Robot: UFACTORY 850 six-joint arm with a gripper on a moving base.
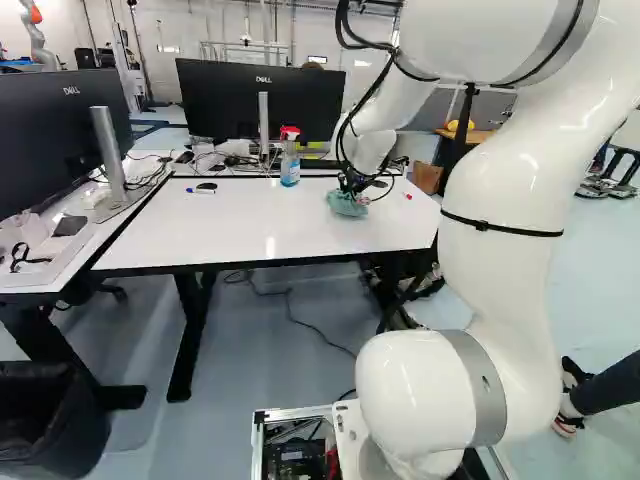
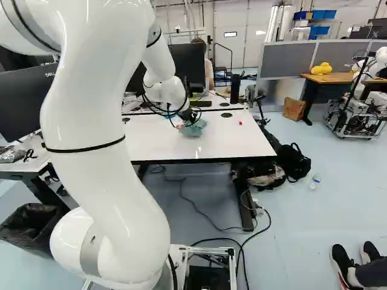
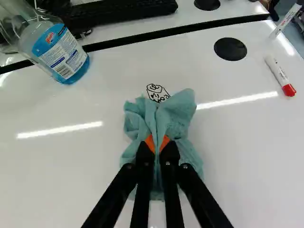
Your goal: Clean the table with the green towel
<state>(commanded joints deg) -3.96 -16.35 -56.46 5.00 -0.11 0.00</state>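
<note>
Towel, grasped between the pincer's fingers, lies bunched on the bench — long axis towards the far edge; spray bottle stands nearby, blue liquid inside.

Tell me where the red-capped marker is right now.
In the wrist view, the red-capped marker lies on the white table, beside the black round grommet and apart from the green towel.

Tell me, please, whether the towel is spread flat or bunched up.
Bunched up: the towel stands in creased folds, part of it pinched in the gripper.
</note>
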